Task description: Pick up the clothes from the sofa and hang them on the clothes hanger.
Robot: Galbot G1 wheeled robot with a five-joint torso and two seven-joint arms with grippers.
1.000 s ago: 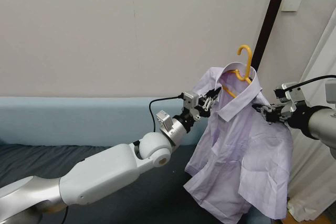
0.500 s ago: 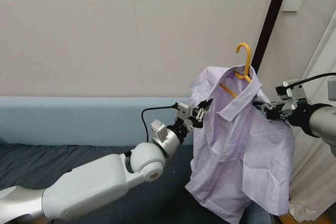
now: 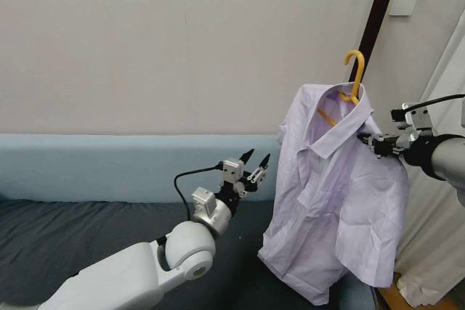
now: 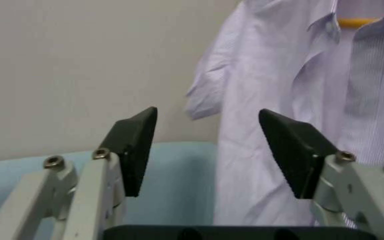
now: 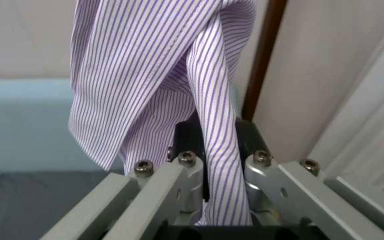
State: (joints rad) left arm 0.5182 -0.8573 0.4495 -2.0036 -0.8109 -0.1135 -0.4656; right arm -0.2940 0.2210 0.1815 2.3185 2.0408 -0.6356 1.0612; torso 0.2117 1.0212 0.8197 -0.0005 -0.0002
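- The sofa (image 3: 87,168), with a pale blue backrest and a dark seat, runs along the wall on the left.
- The left arm reaches up from the lower left. Its left hand (image 3: 257,156) is released, jaws spread wide and holding nothing, in the air in front of the backrest and just apart from the shirt's left edge. The left wrist view shows the same empty gap between the two black fingertips (image 4: 138,140).
- The lilac striped shirt (image 3: 334,201) hangs in the air clear of the sofa seat, draped on a yellow hanger (image 3: 360,74) whose hook pokes up from the collar.
- The right hand (image 3: 379,144) is clenched on a fold of the shirt at its right shoulder; the right wrist view shows the cloth pinched between both fingers (image 5: 190,142).
- A dark pole (image 3: 374,16) rises behind the hook, with a white curtain (image 3: 436,237) at the far right.
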